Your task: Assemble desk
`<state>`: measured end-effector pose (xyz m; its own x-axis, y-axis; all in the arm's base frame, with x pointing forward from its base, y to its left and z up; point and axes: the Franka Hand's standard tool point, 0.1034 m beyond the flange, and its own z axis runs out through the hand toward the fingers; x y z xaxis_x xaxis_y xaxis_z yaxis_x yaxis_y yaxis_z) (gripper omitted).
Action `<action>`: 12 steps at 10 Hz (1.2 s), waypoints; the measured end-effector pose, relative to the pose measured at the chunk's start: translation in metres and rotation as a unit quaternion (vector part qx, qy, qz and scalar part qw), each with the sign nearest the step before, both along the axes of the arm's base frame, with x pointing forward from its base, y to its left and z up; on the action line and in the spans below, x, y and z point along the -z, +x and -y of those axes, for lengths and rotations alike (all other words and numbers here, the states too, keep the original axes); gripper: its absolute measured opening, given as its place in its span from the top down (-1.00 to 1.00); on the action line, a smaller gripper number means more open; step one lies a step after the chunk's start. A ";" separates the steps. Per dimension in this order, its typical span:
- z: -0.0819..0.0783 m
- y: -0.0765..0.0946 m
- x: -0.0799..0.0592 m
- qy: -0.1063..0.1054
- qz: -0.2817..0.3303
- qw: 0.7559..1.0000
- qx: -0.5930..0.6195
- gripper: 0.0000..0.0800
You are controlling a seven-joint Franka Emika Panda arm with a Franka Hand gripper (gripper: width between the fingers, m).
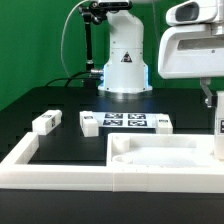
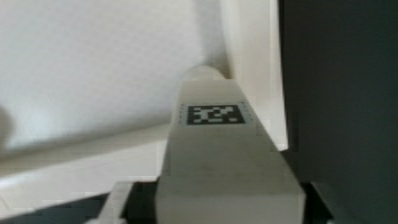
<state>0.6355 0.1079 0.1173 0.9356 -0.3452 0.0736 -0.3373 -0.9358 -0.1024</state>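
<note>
Your pincer [image 2: 221,198] is closed on one white leg [image 2: 222,160]. The leg's long axis runs straight out from the fingers, pointing down. The tabletop [image 1: 165,160] lies right under the leg tip, near its edge; I can't tell if they touch. It sits flat on the black table [image 1: 60,100]. A spare leg [image 1: 45,122] is well apart, and a white wall crowds the tip.

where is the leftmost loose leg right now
In the exterior view the leftmost leg lies at the left, apart from the marker board, just behind the white rim.
</note>
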 end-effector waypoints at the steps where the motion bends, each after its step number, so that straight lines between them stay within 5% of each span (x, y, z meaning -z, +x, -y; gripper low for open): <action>1: -0.001 -0.001 0.000 0.006 -0.004 0.998 0.060 0.28; 7: -0.002 -0.002 0.001 0.035 -0.020 0.955 0.295 0.28; 9: -0.003 -0.002 0.001 0.034 -0.019 0.962 0.271 -0.29; 12: -0.006 -0.003 -0.001 0.006 -0.021 0.992 0.125 -0.56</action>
<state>0.6323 0.1136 0.1184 0.8225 -0.5678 0.0317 -0.5631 -0.8210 -0.0942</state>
